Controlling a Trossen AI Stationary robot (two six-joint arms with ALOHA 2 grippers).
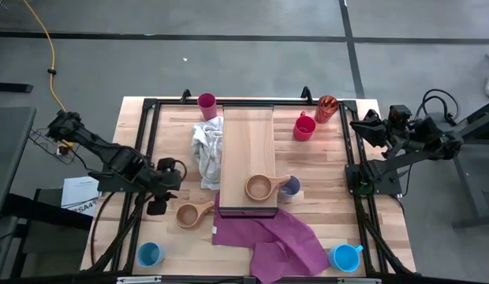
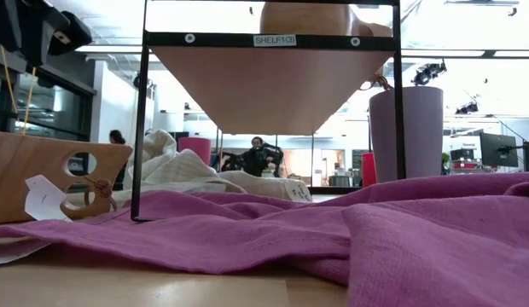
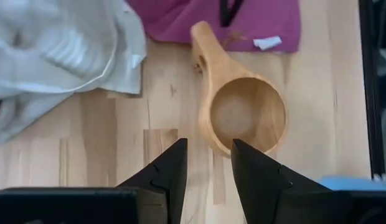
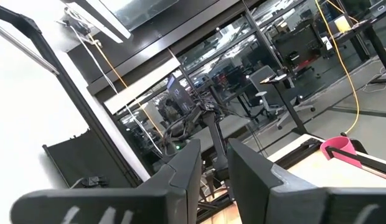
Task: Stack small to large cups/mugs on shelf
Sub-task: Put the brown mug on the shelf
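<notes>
Tan wood filled your left wrist view: the wooden handled cup point(image 3: 246, 115) lay on the table point(image 1: 339, 221) just ahead of your left gripper point(image 3: 207, 163), whose fingers point(image 3: 169, 171) stood a little apart with nothing between them, one tip overlapping the cup's rim in that view. From above, that gripper point(image 1: 159, 207) sat just left of the cup point(image 1: 189, 214), whose handle pointed toward the purple cloth point(image 1: 268, 241) and the shelf point(image 1: 248, 162). A second wooden cup point(image 1: 261, 187) already rested on the shelf's near end, with the lavender tumbler point(image 1: 291, 187) just beside the plank on the table. The red mug point(image 1: 304, 127) and the orange-red translucent tumbler point(image 1: 326, 108) stood right of the shelf near the far edge, the magenta tumbler point(image 1: 207, 102) at the far left corner of it, and two blue mugs point(image 1: 151, 255) at the near corners of the table. A white cloth point(image 1: 207, 150) lay bunched along the shelf's left side. Your right gripper point(image 4: 213, 163) waited high above the table's right edge, aimed at the room, fingers slightly parted and empty.
</notes>
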